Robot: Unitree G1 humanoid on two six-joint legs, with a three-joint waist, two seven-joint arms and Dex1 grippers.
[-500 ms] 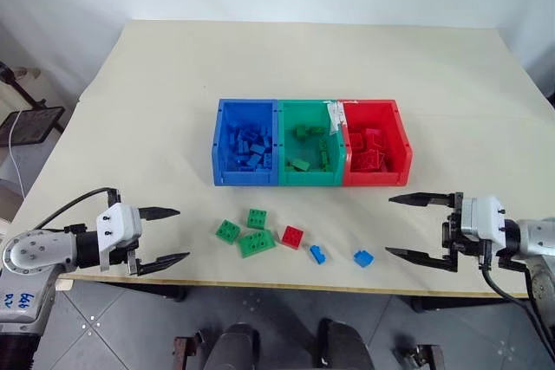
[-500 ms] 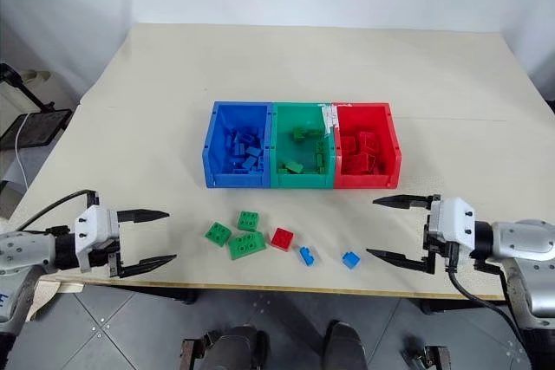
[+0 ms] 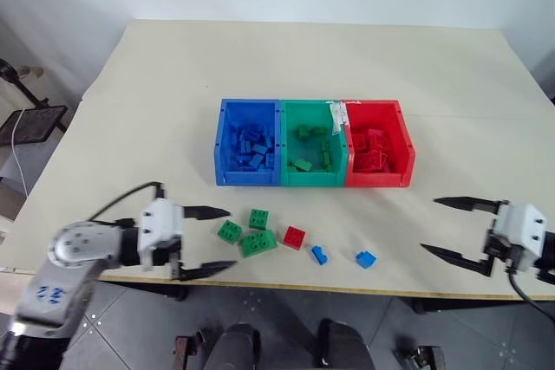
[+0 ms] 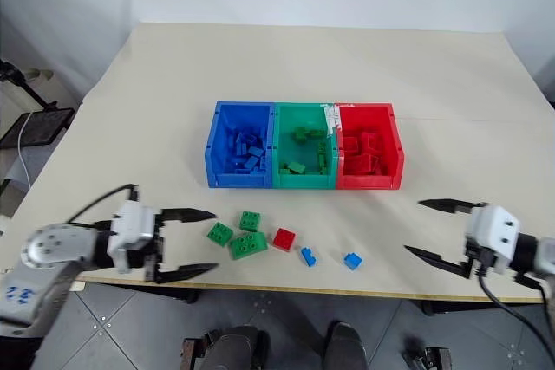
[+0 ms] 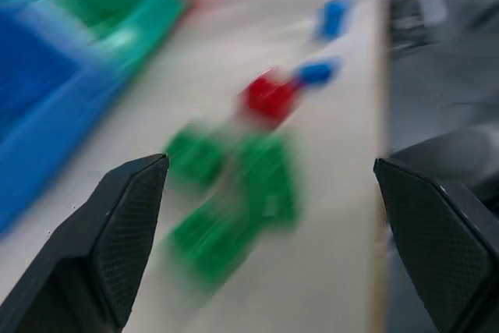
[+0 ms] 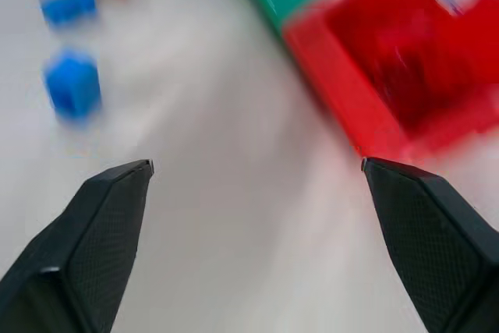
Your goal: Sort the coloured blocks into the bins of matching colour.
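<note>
Since half a second ago, the left hand (image 3: 212,238) has travelled toward the loose blocks and now sits just beside the green ones, while the right hand (image 3: 451,226) has drawn outward, away from the blocks. Both hands are spread wide and hold nothing.

Six blocks lie loose on the tabletop (image 3: 303,75) near its front edge: a small green block (image 3: 229,231), a second green block (image 3: 257,218), a larger green block (image 3: 257,243), a red block (image 3: 294,236) and two blue blocks (image 3: 318,255) (image 3: 365,258). Behind them stand the blue bin (image 3: 248,181), the green bin (image 3: 310,181) and the red bin (image 3: 378,181), each already holding blocks of its own colour.

The three green blocks lie very close together, maybe touching. In my judgement the main risk is that the wide left fingers close on two blocks at once, or push a neighbour aside. The lower finger hangs at the front edge of the tabletop, so a sweeping approach could knock the larger green block, or the blue ones close to the edge, onto the floor. The left wrist view is blurred by motion; closing before the hand settles could miss the block.
</note>
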